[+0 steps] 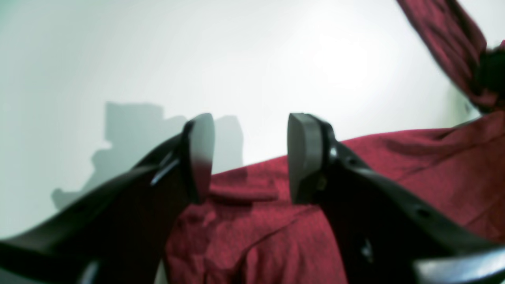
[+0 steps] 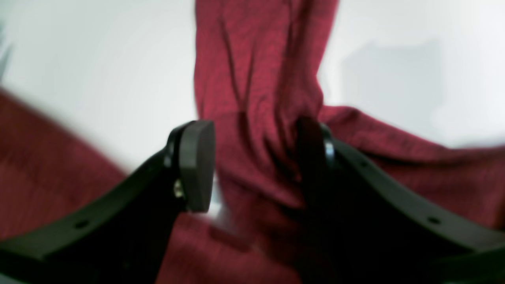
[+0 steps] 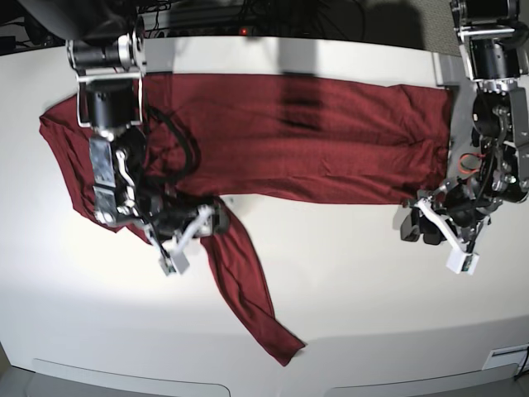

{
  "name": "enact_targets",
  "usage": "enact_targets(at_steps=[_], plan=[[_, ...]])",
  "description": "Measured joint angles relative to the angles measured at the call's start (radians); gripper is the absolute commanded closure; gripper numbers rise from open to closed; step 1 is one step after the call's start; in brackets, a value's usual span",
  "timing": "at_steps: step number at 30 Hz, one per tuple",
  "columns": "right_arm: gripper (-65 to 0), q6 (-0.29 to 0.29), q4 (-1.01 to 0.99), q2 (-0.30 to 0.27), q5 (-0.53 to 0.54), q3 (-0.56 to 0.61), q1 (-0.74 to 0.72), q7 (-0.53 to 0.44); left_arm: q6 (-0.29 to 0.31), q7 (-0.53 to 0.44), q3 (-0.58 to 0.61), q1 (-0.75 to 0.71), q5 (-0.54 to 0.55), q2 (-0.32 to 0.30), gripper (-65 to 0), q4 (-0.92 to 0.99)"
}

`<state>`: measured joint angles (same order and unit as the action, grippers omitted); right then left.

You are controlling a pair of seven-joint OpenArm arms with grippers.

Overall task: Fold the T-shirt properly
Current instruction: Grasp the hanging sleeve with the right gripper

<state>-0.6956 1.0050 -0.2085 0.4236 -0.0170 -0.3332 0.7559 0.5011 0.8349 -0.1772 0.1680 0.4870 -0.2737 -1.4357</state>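
Left tool (image 1: 250,157) in the left wrist view: two dark fingers with grey pads (image 1: 303,157), spread apart with a clear gap, nothing between them. Below and behind the gap lies the T-shirt (image 1: 414,177), maroon and wrinkled, filling the lower right of the frame. A strip of the same cloth runs up into the upper right corner. The white tabletop (image 1: 158,59) fills the upper left, with the tool's shadow on it.

Right wrist view: right tool (image 2: 256,161), fingers parted, blurry frame. A bunched fold of the shirt (image 2: 260,79) runs from top centre down into the gap and lies against the right-hand finger; the left-hand pad (image 2: 197,165) looks clear of the cloth. Whether the cloth is really gripped, cannot tell. More maroon cloth at lower left and far right.

Base view: shirt (image 3: 331,141) spread flat across the upper middle of the tabletop (image 3: 347,289), one long sleeve trailing down to lower centre. Right tool (image 3: 192,233) sits at frame left, at the top of that sleeve where it leaves the body. Left tool (image 3: 421,225) at frame right, just beside the shirt's lower right corner, over bare tabletop.
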Motion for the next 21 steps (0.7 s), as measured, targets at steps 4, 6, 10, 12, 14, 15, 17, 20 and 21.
enact_targets(at_steps=[4, 6, 10, 12, 14, 15, 17, 20, 21], plan=[[-32.9, 0.003, 0.232, -0.095, 0.137, 0.001, 0.138, 0.145, 0.0, 0.001, 0.0, 0.015, 0.069, 0.003, -29.0, 0.0], [-32.9, 0.003, 0.336, -0.13, 0.162, -0.002, 0.187, 0.129, 0.0, -0.005, 0.0, 0.027, 0.083, 0.014, -29.0, 0.0], [-32.9, 0.005, 0.442, -0.124, 0.162, -0.002, 0.167, 0.01, 0.002, 0.0, 0.0, 0.052, 0.083, 0.042, -29.0, 0.0], [-32.9, 0.003, 0.443, -0.086, 0.116, -0.002, 0.129, -0.036, 0.003, 0.014, 0.006, 0.059, 0.083, 0.047, -29.0, 0.0], [-32.9, 0.003, 0.438, -0.029, -0.033, -0.003, 0.104, -0.129, 0.003, 0.033, 0.006, 0.059, 0.083, 0.047, -29.0, 0.0], [-32.9, 0.002, 0.424, 0.002, -0.108, -0.002, 0.093, -0.187, 0.003, 0.033, 0.006, 0.059, 0.082, 0.047, -29.0, 0.0], [-32.9, 0.042, 0.373, 0.068, -0.247, -0.002, 0.059, -0.274, 0.003, 0.041, 0.006, 0.06, 0.083, 0.047, -29.0, 0.0], [-32.9, 0.156, 0.204, 0.142, -0.404, -0.002, -0.024, -0.364, 0.003, 0.06, 0.006, 0.06, 0.083, 0.047, -29.0, 0.0], [-32.9, 0.213, 0.131, 0.157, -0.434, -0.001, -0.058, -0.388, 0.003, 0.067, 0.006, 0.06, 0.082, 0.046, -29.0, 0.0]])
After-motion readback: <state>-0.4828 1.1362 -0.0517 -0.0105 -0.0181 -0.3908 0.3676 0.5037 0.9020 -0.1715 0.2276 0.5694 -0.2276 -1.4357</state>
